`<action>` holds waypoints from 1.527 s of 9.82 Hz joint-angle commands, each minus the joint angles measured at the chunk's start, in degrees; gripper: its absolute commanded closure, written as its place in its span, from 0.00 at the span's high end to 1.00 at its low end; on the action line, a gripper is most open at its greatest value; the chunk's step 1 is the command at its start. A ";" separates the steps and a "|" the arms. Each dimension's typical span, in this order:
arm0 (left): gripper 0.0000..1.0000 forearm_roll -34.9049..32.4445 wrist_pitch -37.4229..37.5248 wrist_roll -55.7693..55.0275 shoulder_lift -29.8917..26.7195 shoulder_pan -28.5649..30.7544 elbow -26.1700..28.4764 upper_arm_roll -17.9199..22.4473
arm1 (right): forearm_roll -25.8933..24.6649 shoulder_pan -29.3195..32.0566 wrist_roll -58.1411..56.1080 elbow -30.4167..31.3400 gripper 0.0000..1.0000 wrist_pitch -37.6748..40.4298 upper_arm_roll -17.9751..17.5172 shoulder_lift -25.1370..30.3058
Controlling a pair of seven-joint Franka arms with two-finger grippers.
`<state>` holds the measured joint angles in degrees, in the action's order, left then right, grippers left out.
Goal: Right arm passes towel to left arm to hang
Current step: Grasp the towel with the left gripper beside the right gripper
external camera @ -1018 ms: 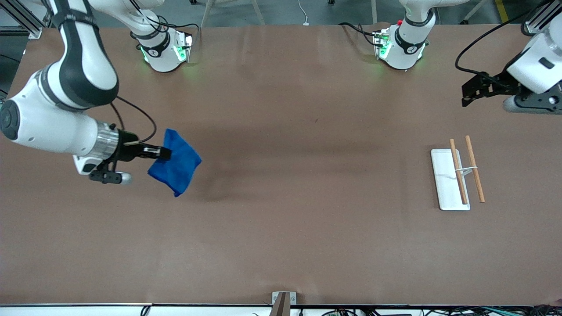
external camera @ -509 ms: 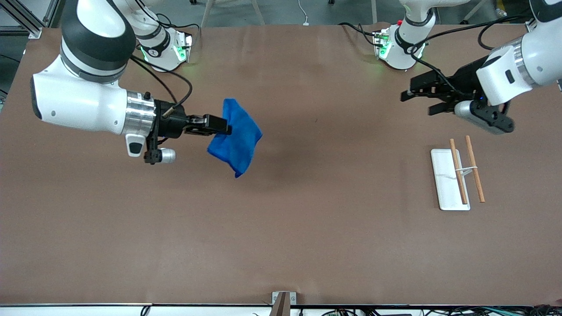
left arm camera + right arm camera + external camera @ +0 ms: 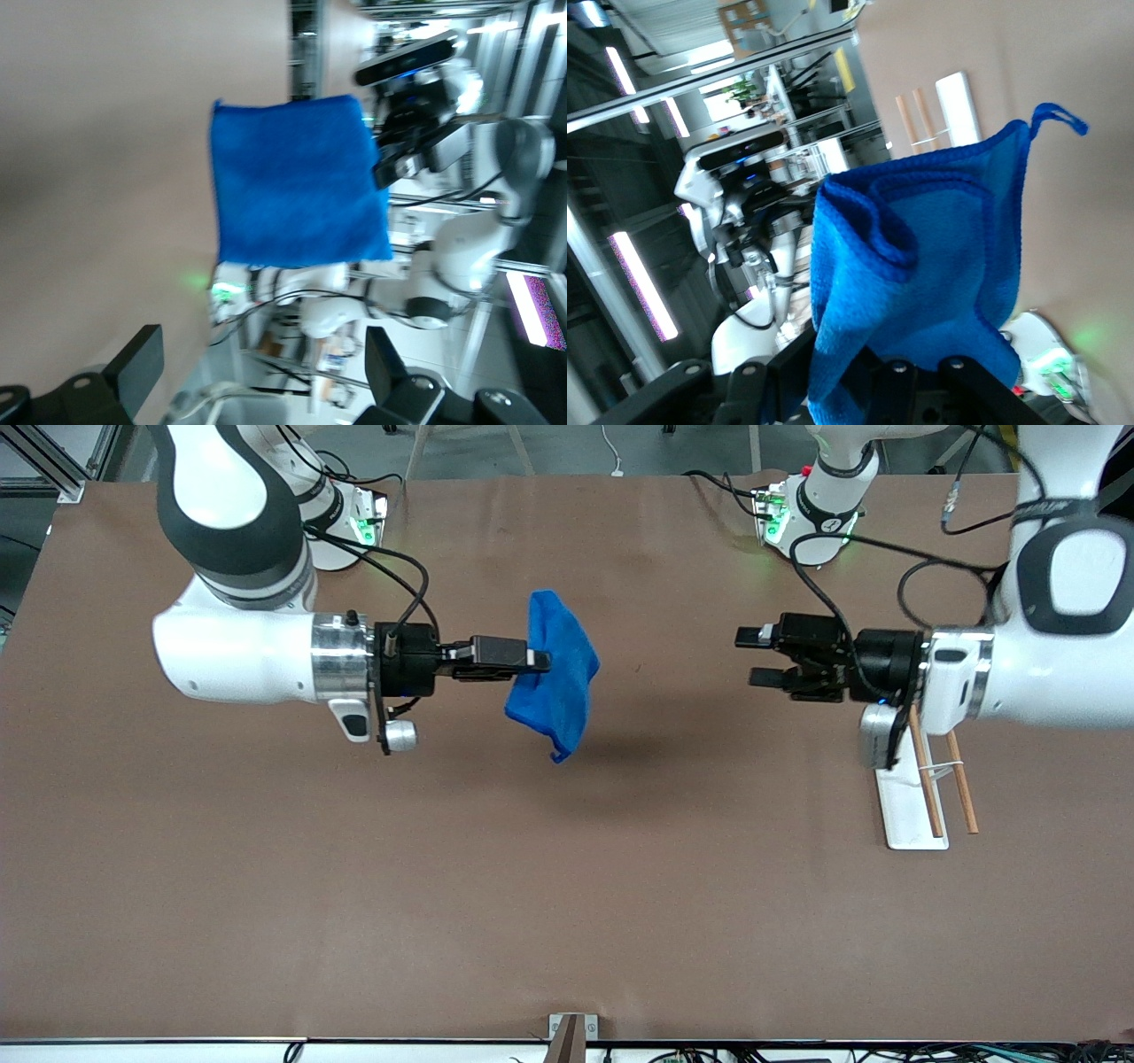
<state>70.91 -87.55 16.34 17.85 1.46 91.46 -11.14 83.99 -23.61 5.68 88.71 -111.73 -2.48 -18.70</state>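
One towel (image 3: 554, 677), two rods (image 3: 926, 779), one tray (image 3: 904, 824)

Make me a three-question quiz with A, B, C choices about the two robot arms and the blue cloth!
1. Where is the towel?
A. lying on the white tray
B. hanging from the right gripper above the table
C. draped on the wooden rods

2. How many wooden rods are at the white tray?
A. two
B. four
C. none

3. How is the left gripper?
A. shut on the towel
B. open, holding nothing
C. shut on a rod

Answers:
1 B, the cloth dangles from shut fingers in mid-air.
2 A, two rods lie side by side.
3 B, its fingers are spread, facing the towel.
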 commanded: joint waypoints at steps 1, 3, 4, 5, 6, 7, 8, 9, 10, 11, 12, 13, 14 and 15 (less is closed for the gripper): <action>1.00 9.45 -0.17 9.45 4.37 -0.32 4.23 -0.28 | 6.52 -1.78 -1.72 -1.26 0.01 0.11 0.46 -1.78; 1.00 19.05 0.10 18.95 9.46 -0.49 7.14 -3.25 | 10.56 -3.01 -3.82 -1.26 0.01 0.29 0.46 -1.69; 1.00 21.52 0.36 22.12 12.97 -0.41 7.15 -5.36 | 12.93 -3.63 -4.09 -1.26 0.01 0.11 0.46 -1.69; 1.00 23.20 0.63 24.42 15.96 -0.32 7.15 -6.86 | 15.22 -3.81 -5.31 -1.18 0.01 0.20 0.46 -1.69; 1.00 25.13 1.15 26.27 17.82 -0.32 7.15 -8.27 | 15.85 -3.98 -5.85 -1.09 0.01 0.20 0.46 -1.69; 1.00 26.37 2.03 26.29 18.01 -0.32 7.24 -9.24 | 15.94 -4.33 -5.85 -1.09 0.01 0.11 0.46 -1.78; 1.00 26.82 2.73 26.29 17.75 0.12 7.50 -10.20 | 15.95 -4.42 -5.85 -1.09 0.01 0.11 0.46 -1.95; 0.96 26.91 3.61 26.20 17.49 0.38 7.59 -10.47 | 15.95 -4.42 -5.94 -1.17 0.01 0.02 0.46 -2.30; 0.92 27.00 4.57 25.94 17.31 0.47 7.59 -10.56 | 15.86 -4.69 -5.94 -1.26 0.01 -0.06 0.46 -2.39; 0.87 27.08 4.76 25.93 16.70 0.47 7.68 -10.74 | 15.86 -4.78 -5.94 -1.26 0.01 -0.15 0.46 -2.57; 0.79 27.08 4.85 25.93 16.69 0.47 7.77 -10.65 | 16.03 -5.21 -5.94 -1.35 0.01 -0.15 0.46 -2.83; 0.69 27.08 4.93 26.02 16.61 0.99 7.77 -10.74 | 16.64 -5.30 -5.94 -1.26 0.01 -0.68 0.46 -2.83; 0.56 27.08 4.93 26.02 16.52 1.52 7.68 -10.83 | 16.65 -5.30 -5.94 -1.26 0.01 -0.77 0.46 -2.83; 0.43 27.08 4.93 26.11 16.60 1.53 7.68 -10.74 | 16.74 -5.22 -5.94 -1.26 0.01 -0.68 0.46 -2.83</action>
<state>97.56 -82.32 41.57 34.21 2.40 97.83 -21.65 98.97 -28.34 0.54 87.96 -112.05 -2.47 -21.34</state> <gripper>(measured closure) 0.441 0.863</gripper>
